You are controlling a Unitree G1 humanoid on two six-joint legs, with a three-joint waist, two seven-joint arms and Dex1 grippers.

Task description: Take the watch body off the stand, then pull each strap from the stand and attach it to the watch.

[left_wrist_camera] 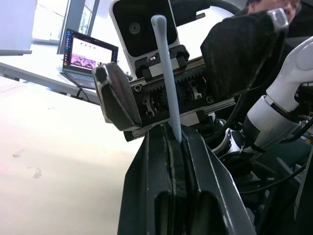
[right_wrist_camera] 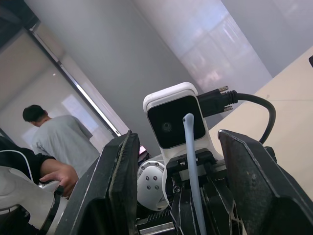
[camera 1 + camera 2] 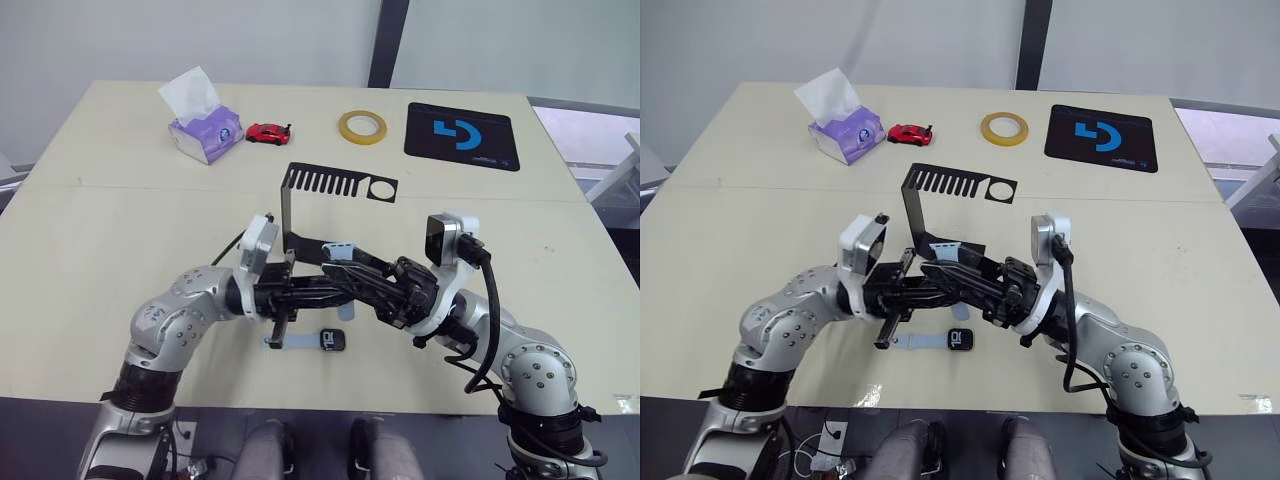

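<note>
Your left gripper [image 1: 173,142] is clamped on a pale blue-grey strap [image 1: 165,73], whose free end rises straight up between the closed fingers. Your right gripper [image 2: 188,161] faces it with its fingers [image 2: 115,181] partly open, the strap standing in the gap between them without touching either pad.

Both forearms angle inward and meet well above the near part of the table [image 3: 120,210], the grippers pointing at each other just in front of the stand [image 3: 300,200]. The stand sits upright with its slotted top plate behind the grippers. The watch body [image 3: 333,341] lies flat on the table below the grippers, with the second strap [image 3: 290,343] beside it on its left end; whether they are joined is unclear.

Farther back you have a tissue box [image 3: 205,133], a red toy car [image 3: 268,132], a tape roll [image 3: 362,126] and a black mouse pad [image 3: 462,136], all well apart from the work. In the right wrist view a person [image 2: 58,142] stands in the background.
</note>
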